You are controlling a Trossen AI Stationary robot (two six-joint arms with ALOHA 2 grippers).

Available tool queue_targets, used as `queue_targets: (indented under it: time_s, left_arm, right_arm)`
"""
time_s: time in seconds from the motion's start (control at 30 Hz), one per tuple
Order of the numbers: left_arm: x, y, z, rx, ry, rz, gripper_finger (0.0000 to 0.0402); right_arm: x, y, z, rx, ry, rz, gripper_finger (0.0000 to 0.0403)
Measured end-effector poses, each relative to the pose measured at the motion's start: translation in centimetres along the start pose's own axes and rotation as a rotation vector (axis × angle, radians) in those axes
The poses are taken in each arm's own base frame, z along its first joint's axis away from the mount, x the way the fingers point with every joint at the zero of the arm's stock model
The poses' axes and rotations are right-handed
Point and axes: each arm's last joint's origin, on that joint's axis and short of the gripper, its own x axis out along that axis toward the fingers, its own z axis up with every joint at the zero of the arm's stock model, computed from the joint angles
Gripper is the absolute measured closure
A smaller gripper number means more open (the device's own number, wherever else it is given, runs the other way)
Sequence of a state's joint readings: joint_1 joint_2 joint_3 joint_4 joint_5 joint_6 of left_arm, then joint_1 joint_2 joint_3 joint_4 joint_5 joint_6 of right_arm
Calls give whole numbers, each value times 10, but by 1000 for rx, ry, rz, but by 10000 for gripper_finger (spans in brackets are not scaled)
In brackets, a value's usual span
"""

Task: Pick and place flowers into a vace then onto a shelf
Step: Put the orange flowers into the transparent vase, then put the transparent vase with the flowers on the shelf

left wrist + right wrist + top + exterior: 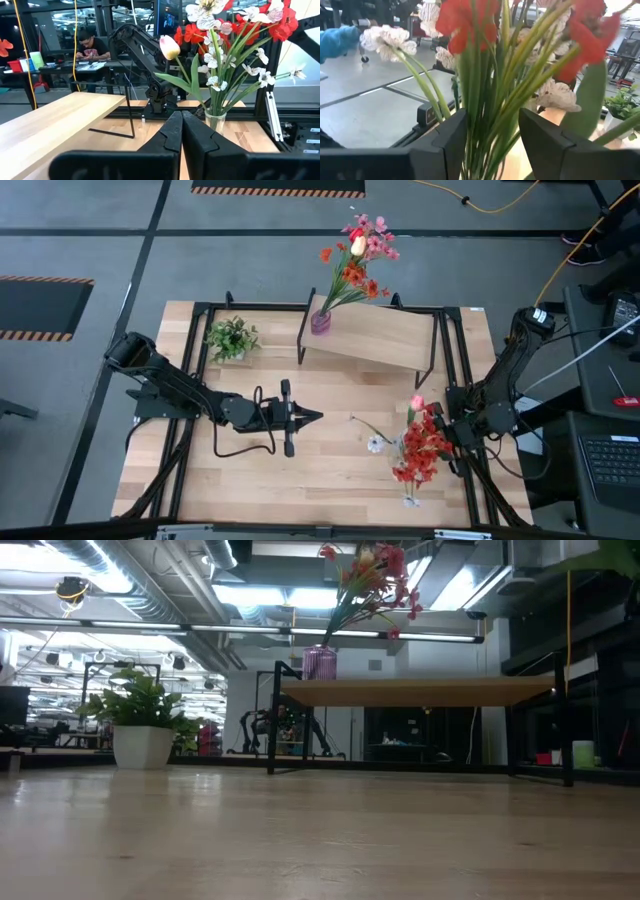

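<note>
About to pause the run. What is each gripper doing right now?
Left gripper: shut, holding nothing, mid-table.
Right gripper: open, fingers either side of the flower stems of the bouquet in the clear vase, not clamped.

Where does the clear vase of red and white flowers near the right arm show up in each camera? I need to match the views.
High view: the clear vase bouquet stands on the table's right side, beside the right gripper.
Low view: only some of its green leaves, at the top right corner.
Left wrist view: right of centre, beyond the left gripper.
Right wrist view: its stems fill the middle, between the open fingers.
Shared landmark: the shelf, also visible in the low and left wrist views.
</note>
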State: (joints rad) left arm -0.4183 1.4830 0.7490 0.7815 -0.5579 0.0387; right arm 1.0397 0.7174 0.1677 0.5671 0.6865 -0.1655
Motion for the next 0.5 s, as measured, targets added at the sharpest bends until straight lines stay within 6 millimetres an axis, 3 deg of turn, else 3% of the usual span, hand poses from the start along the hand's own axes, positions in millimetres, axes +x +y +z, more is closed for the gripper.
queue_targets:
  time_s: [0.3, 0.5]
  left_arm:
    - [0, 0, 0, 0, 0, -1, 398]
    - [0, 0, 0, 0, 0, -1, 399]
  right_arm:
    - [-14, -6, 4, 3, 5, 39, 223]
    - [-19, -9, 21, 21, 190, 72, 223]
